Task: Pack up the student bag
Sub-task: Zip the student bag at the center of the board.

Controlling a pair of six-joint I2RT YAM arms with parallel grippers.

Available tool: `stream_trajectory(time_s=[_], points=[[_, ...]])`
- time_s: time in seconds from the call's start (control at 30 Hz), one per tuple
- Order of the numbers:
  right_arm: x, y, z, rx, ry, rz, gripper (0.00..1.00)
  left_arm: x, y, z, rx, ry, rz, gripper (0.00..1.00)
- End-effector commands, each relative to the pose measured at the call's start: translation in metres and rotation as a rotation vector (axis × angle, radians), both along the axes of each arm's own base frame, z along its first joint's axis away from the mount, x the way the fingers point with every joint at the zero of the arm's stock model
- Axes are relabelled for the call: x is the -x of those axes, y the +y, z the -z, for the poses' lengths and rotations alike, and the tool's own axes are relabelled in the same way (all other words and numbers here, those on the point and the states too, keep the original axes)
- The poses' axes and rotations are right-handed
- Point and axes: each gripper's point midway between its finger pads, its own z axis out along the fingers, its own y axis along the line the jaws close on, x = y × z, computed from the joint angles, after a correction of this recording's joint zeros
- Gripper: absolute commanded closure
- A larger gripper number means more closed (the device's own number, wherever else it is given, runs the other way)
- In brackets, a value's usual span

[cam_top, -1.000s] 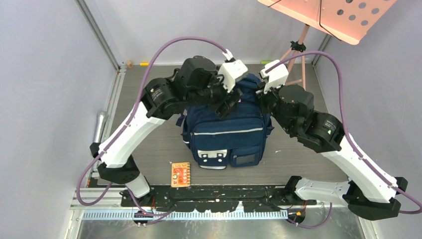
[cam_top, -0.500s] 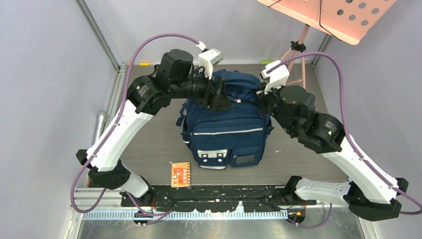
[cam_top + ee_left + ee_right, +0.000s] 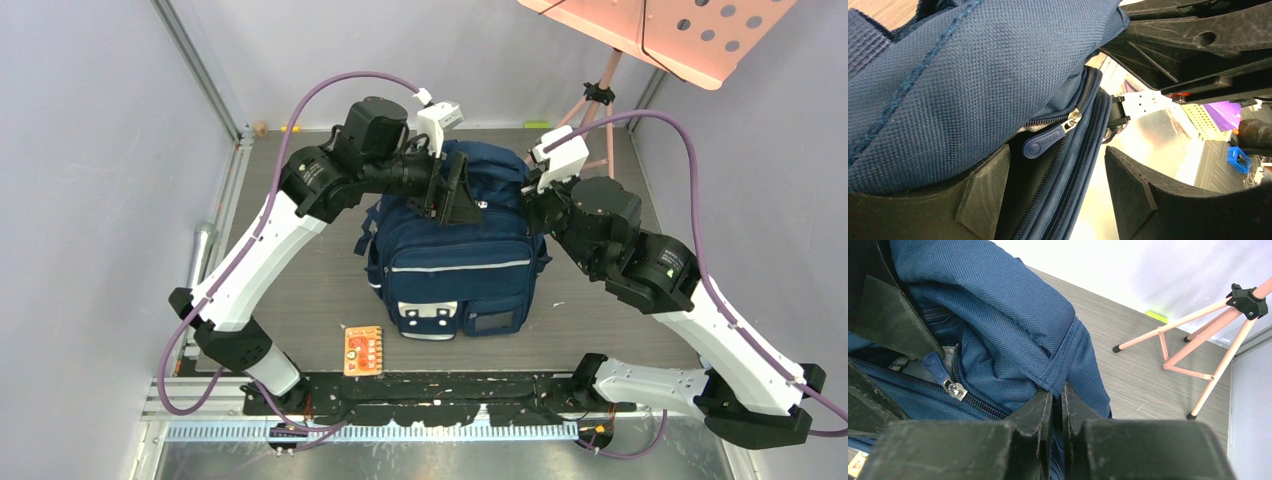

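Note:
The navy student bag (image 3: 460, 265) stands upright mid-table, with a pale stripe and white patches on its front pockets. My left gripper (image 3: 455, 192) is open at the bag's top left; in the left wrist view its jaws straddle the top zipper, with the blue zipper pull (image 3: 1044, 142) between them. My right gripper (image 3: 532, 200) is shut on a fold of the bag's top fabric (image 3: 1058, 385) at the top right edge. The same blue zipper pull (image 3: 937, 366) shows in the right wrist view, beside the left gripper's finger (image 3: 890, 315).
A small orange card (image 3: 362, 350) lies on the table in front of the bag's left corner. A pink music stand (image 3: 655, 30) with tripod legs (image 3: 1193, 345) stands at the back right. Grey walls close both sides.
My left gripper swung from the bag's top centre out to the left and has come back onto the top zipper. My right gripper stayed clamped on the bag's top edge.

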Motion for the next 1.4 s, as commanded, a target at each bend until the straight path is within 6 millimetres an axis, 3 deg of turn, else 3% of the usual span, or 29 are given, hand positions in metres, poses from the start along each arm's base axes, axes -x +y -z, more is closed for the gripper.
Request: stream_trajectory(time_s=[0.0,0.27,0.5,0.83,1.13,1.3,1.37], points=[[0.002,-0.003,-0.023,-0.095,-0.052,0.005,0.87,0.001,-0.012,-0.013,0.081,0.000,0.044,0.28],[0.000,0.003,-0.019,-0.090,-0.045,-0.008,0.87,0.005,-0.005,-0.042,0.169,-0.094,0.024,0.28],[-0.002,0.008,-0.015,-0.080,-0.035,-0.017,0.87,0.006,0.002,-0.046,0.203,-0.145,0.005,0.30],[-0.004,0.016,-0.011,-0.097,-0.019,-0.029,0.88,0.001,0.001,-0.036,0.172,-0.142,-0.002,0.47],[-0.003,0.017,-0.010,-0.097,-0.016,-0.036,0.88,-0.005,-0.004,-0.013,0.104,-0.106,-0.006,0.50],[-0.002,0.017,-0.011,-0.099,-0.018,-0.040,0.88,-0.009,-0.002,-0.009,0.079,-0.121,-0.018,0.50],[-0.002,0.017,-0.010,-0.101,-0.018,-0.044,0.88,-0.010,-0.001,-0.009,0.070,-0.128,-0.021,0.55]])
